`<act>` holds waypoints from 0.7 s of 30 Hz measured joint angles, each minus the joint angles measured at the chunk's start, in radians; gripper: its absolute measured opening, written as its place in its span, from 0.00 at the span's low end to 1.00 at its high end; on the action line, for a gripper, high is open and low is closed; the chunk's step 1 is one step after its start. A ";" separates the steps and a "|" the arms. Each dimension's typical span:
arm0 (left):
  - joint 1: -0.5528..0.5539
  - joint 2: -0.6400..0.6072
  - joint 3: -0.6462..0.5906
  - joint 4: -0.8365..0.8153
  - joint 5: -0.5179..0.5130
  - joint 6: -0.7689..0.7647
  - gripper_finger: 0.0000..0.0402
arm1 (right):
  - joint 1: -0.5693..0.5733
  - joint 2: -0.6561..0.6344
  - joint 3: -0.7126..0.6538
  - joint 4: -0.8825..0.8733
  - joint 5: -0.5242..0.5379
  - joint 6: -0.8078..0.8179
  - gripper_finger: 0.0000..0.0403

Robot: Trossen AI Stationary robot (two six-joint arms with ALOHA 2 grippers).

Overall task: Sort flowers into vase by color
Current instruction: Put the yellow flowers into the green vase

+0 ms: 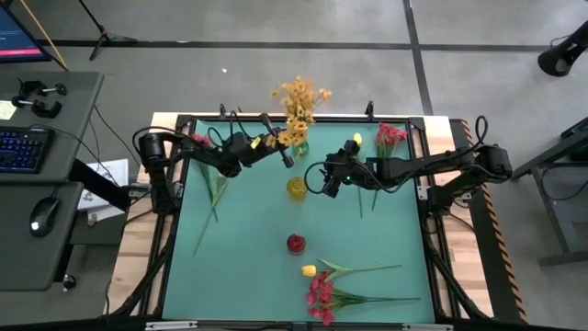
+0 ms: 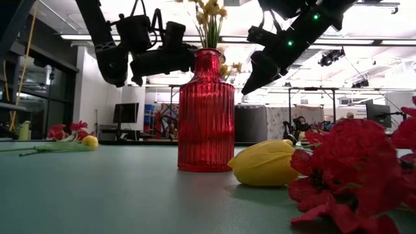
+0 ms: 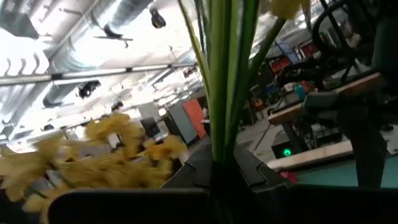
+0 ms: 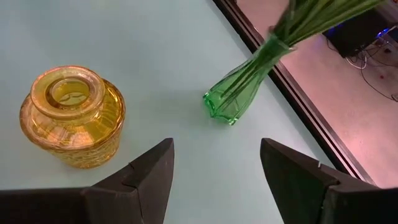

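At the table's far edge, your left gripper (image 1: 278, 144) is clamped on green stalks (image 3: 225, 81) of the orange-yellow flowers (image 1: 299, 103) standing in the green vase (image 4: 231, 99). Your right gripper (image 1: 331, 176) hangs with fingers apart just beside the yellow vase (image 1: 296, 188). Pink-red flowers (image 1: 322, 296) lie near you.

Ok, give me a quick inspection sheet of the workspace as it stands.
Surface: teal table, flat.
Job's things: green vase holds orange-yellow sprays; yellow vase and red vase look empty; yellow bud and pink-red cluster lie near the front edge; more stems at left and back right.
Clutter: nothing seen.
Grippers: left gripper shut on the spray stems; right gripper open, empty, near the yellow vase.
Cables: run along both arms.
Surroundings: desk with keyboard.
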 joint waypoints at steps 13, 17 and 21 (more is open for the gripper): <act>-0.012 0.000 0.000 -0.076 -0.005 -0.085 0.01 | 0.000 0.000 0.000 0.000 -0.025 0.006 0.57; -0.032 0.000 0.000 -0.077 -0.005 -0.102 0.01 | 0.000 0.000 0.000 0.000 -0.026 0.006 0.57; -0.055 0.000 0.000 -0.085 -0.005 -0.104 0.01 | 0.000 0.000 0.000 0.000 -0.027 0.006 0.57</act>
